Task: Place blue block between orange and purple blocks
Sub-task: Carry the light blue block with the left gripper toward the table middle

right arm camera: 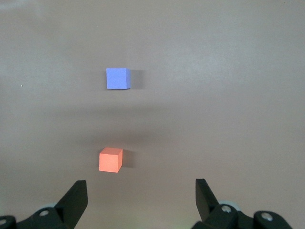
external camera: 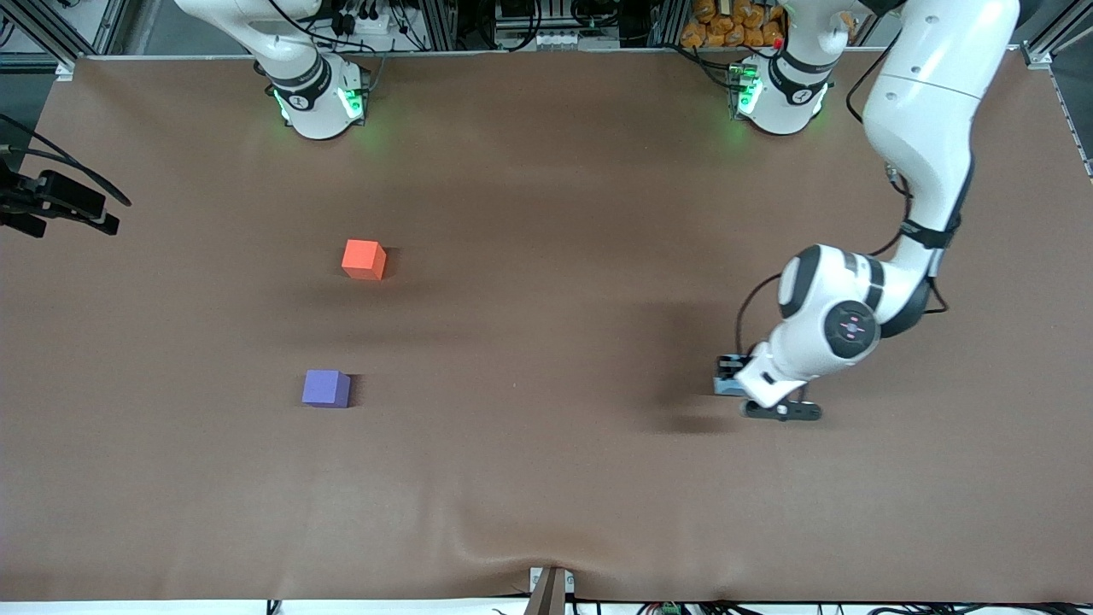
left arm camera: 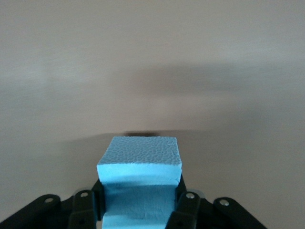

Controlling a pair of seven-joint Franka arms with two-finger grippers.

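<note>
Left gripper [left arm camera: 138, 205] pinched blue block [left arm camera: 139, 167]; right gripper [right arm camera: 140, 200] spread above orange block [right arm camera: 110, 160], purple block [right arm camera: 117, 78] apart.

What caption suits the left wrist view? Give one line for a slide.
Left gripper shut on the blue block, just above the bare brown table.

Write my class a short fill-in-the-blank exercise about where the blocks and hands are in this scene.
1. The left hand is shut on the ____ block.
2. The purple block lies ____ to the front camera than the orange block.
3. The right hand, over the orange block, is ____.

Missing words: blue; nearer; open
</note>
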